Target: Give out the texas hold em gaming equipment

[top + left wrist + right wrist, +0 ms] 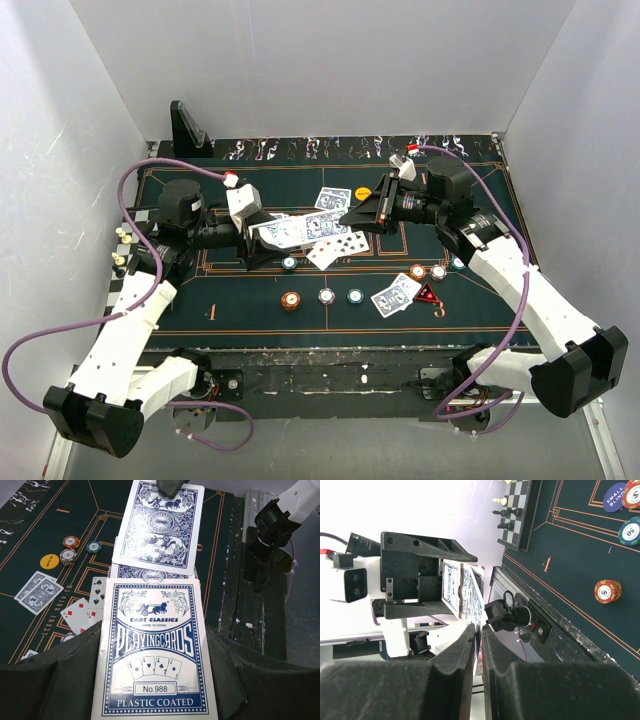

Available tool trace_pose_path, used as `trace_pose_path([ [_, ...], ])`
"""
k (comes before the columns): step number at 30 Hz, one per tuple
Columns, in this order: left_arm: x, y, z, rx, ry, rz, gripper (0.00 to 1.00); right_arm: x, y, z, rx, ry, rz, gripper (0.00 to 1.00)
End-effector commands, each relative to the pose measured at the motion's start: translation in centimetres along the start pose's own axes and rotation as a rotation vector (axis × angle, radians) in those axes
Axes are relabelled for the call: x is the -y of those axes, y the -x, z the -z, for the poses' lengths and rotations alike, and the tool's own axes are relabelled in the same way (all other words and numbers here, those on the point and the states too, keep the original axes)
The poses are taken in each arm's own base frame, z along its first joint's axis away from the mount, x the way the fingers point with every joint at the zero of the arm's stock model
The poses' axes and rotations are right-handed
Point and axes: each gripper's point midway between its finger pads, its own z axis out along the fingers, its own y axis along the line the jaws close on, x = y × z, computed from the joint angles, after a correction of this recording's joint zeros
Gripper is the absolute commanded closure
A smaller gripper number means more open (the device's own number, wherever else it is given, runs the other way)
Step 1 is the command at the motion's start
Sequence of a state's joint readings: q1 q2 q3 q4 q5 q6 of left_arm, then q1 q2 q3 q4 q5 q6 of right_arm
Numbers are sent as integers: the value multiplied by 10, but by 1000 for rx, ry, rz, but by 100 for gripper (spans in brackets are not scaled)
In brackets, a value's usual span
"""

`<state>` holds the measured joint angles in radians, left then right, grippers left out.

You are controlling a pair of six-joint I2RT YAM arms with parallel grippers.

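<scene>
My left gripper (275, 235) is shut on a blue-and-white playing card box (155, 655), held flat above the middle of the dark green mat (240, 305). A blue-backed card (160, 527) sticks out of the box's far end. My right gripper (350, 217) meets it from the right, its fingers (470, 645) closed on that card's edge (479, 611). Other cards (333, 197) lie on the mat, some face up (338, 248), one pair near the red triangular marker (427, 294). Orange (291, 300), white (326, 295) and teal (354, 295) chips sit in a row; a yellow disc (363, 186) lies farther back.
A chequered board with chess pieces (122, 258) lies at the mat's left edge. A black stand (188, 128) sits at the back left corner. More chips (417, 271) and a blue small-blind disc (615, 496) lie on the left side. White walls enclose the table.
</scene>
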<state>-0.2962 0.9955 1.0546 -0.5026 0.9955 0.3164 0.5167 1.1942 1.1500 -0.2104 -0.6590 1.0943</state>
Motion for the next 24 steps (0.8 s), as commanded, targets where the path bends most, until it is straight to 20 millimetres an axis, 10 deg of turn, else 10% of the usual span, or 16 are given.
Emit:
trace_pose_path([
  [1,5,12,4,43,-6,-40,90,-32,4,13,20,83,56,84],
  [24,7,10,5,38,-3,-30,90,-61,34,38,87,91,152,99],
])
